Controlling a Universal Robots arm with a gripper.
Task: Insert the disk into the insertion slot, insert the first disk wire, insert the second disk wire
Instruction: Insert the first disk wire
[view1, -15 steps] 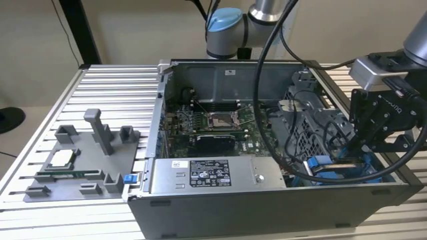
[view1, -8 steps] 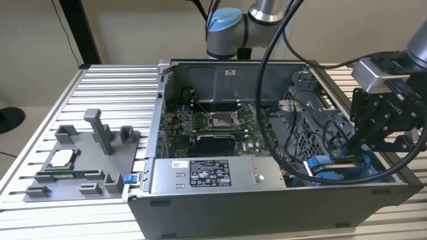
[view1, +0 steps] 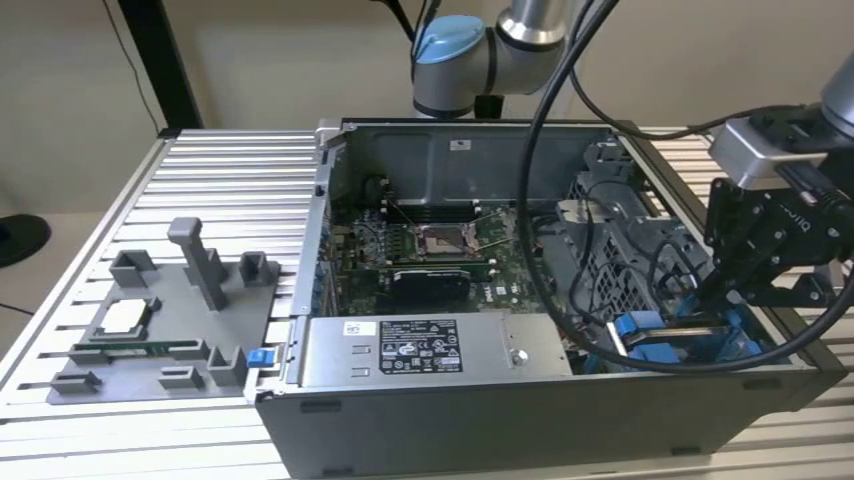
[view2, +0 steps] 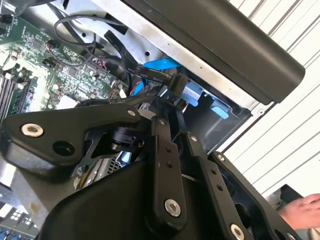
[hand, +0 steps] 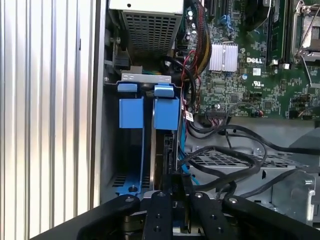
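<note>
Where the slatted table (view1: 200, 180) carries the open computer case (view1: 534, 420), the work sits down in the case's corner on the exterior view's right. In the first wrist view the disk (hand: 166, 114), in its blue carrier, stands on edge in the insertion slot (hand: 145, 77), just beside a second blue carrier (hand: 131, 112), so I judge the first step done and a wire step in hand. The gripper (hand: 179, 189) reaches to the disk's near end with its fingers drawn together on the plug of a black disk wire (view2: 150, 75). Whether this is the first or second wire, and whether the plug is home, I can't quite make out among the loose cables (hand: 225, 150). Seating it calls for a straight push, plug square to its socket, clear of those cables
</note>
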